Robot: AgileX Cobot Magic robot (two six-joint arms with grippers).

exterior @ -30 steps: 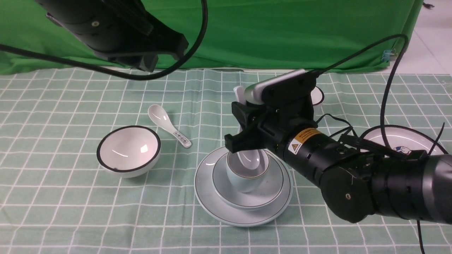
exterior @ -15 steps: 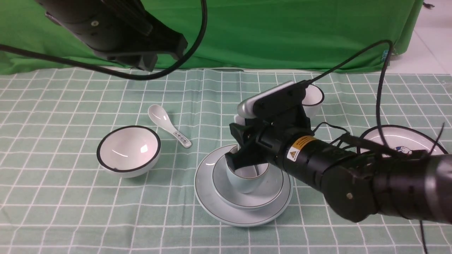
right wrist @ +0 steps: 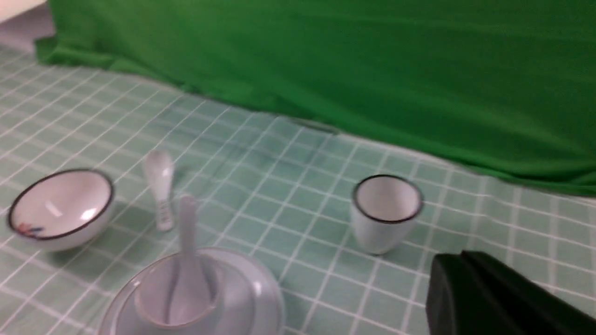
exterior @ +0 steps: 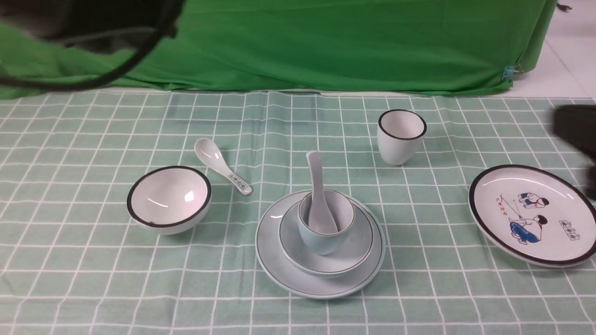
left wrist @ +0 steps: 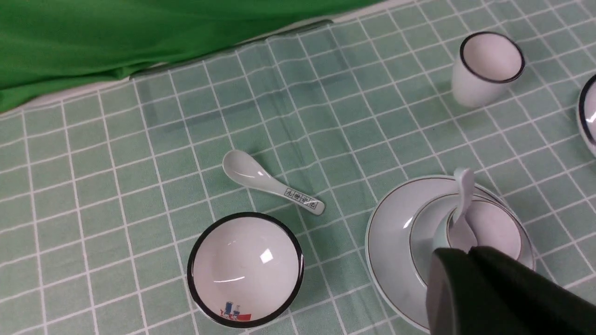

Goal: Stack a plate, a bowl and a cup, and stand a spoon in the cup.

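Four items nest on the worktop (exterior: 93, 279): plate (exterior: 274, 260) lowest as the broad base, bowl (exterior: 361, 242) on it, cup (exterior: 319, 242) inside, spoon (exterior: 317, 186) propped handle-up against the cup rim; left end effector (left wrist: 465, 255) and right end effector (right wrist: 460, 260) stand clear, both shut.

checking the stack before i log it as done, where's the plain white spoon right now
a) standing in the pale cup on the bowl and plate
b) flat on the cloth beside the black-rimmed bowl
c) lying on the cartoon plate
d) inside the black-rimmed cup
A: the spoon stands scoop-down in the cup, which sits in the bowl on the plate.
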